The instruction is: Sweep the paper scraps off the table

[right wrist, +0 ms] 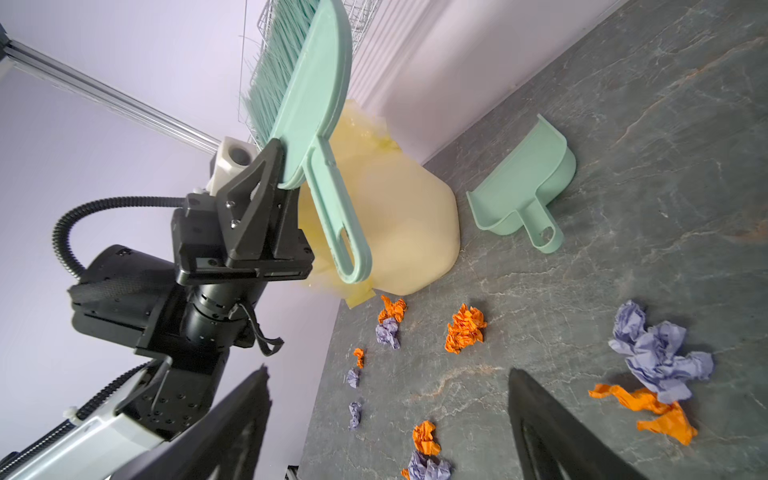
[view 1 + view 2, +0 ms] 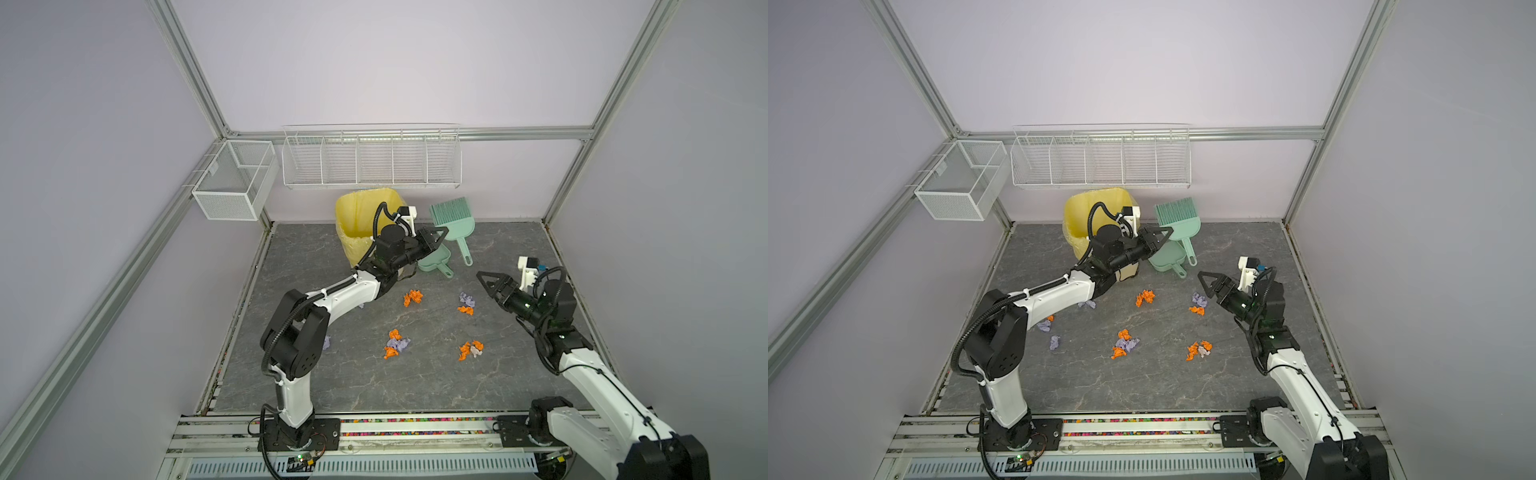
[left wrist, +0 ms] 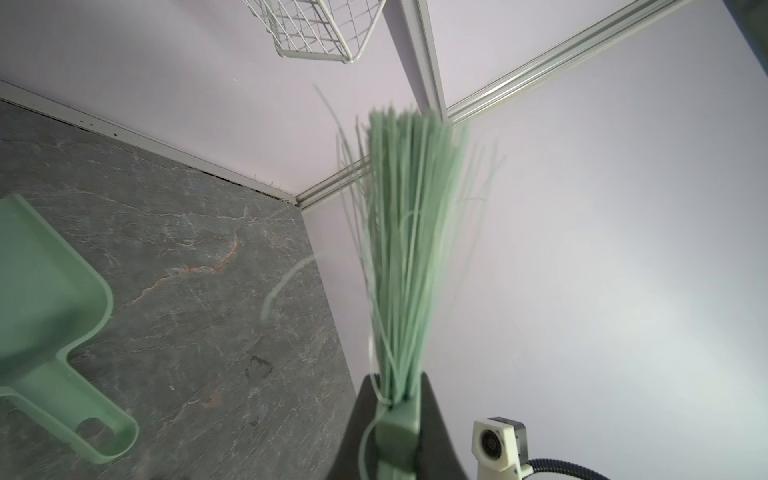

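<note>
Orange and lilac paper scraps [image 2: 397, 344] lay scattered over the middle of the table [image 2: 374, 386]. My right gripper [image 2: 485, 282] hung above them, jaws spread and empty. Farther back, my left gripper [image 2: 436, 236] was clenched on the brush [image 2: 451, 216], held off the table beside the yellow bin [image 2: 357, 224], with the dustpan [image 2: 434, 262] lying near.

the left gripper [image 1: 281, 166] pinches the green brush [image 1: 307, 83], held off the table [image 1: 623, 124]. the green dustpan [image 1: 523, 187] lies on the table near the yellow bin [image 1: 399, 224] — orange and purple paper scraps [image 1: 465, 328] lie scattered close by.
</note>
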`<state>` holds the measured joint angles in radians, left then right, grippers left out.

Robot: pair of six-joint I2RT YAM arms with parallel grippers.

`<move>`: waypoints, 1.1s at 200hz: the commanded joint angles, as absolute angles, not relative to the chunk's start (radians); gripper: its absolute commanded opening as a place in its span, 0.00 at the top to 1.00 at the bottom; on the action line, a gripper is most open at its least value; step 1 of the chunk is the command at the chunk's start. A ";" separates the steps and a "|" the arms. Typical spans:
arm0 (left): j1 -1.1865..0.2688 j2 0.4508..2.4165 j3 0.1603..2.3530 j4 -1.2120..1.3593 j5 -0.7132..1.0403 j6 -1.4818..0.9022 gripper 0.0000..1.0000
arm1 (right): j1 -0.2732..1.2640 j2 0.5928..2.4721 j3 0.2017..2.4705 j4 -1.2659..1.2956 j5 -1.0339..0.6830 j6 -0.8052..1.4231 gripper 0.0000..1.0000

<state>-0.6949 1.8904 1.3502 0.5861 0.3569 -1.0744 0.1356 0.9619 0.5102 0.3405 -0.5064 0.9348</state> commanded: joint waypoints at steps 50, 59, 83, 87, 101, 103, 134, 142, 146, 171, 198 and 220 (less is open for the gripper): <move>-0.696 1.950 1.328 0.801 0.394 -1.188 1.00 | 0.143 1.115 0.584 0.570 -0.594 0.984 0.02; -0.696 1.953 1.326 0.810 0.397 -1.193 1.00 | 0.143 1.125 0.600 0.565 -0.592 0.983 0.03; -0.696 1.962 1.318 0.845 0.398 -1.203 1.00 | 0.143 1.150 0.633 0.567 -0.590 0.986 0.14; -0.696 1.962 1.315 0.844 0.396 -1.204 1.00 | 0.143 1.156 0.637 0.568 -0.589 0.987 0.16; -0.696 1.962 1.307 0.846 0.393 -1.205 1.00 | 0.143 1.174 0.645 0.588 -0.586 0.995 0.19; -0.696 1.961 1.305 0.847 0.392 -1.206 1.00 | 0.143 1.176 0.646 0.594 -0.586 0.998 0.20; -0.698 1.968 1.296 0.881 0.406 -1.225 1.00 | 0.145 1.228 0.670 0.659 -0.605 1.048 0.30; -0.698 1.972 1.290 0.906 0.409 -1.230 1.00 | 0.147 1.240 0.681 0.666 -0.616 1.052 0.32; -0.698 1.973 1.289 0.924 0.414 -1.231 1.00 | 0.149 1.245 0.684 0.672 -0.619 1.054 0.35; -0.698 1.976 1.286 0.964 0.428 -1.233 1.00 | 0.159 1.250 0.705 0.657 -0.628 1.042 0.50; -0.699 1.974 1.284 0.976 0.425 -1.238 1.00 | 0.174 1.247 0.730 0.605 -0.623 1.012 0.50; -0.701 1.980 1.284 0.990 0.423 -1.249 1.00 | 0.188 1.258 0.741 0.600 -0.617 1.014 0.54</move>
<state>-0.6949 1.9682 1.2900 0.9249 0.4126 -1.2274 0.1669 1.2522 0.7094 0.6022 -0.6067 1.0176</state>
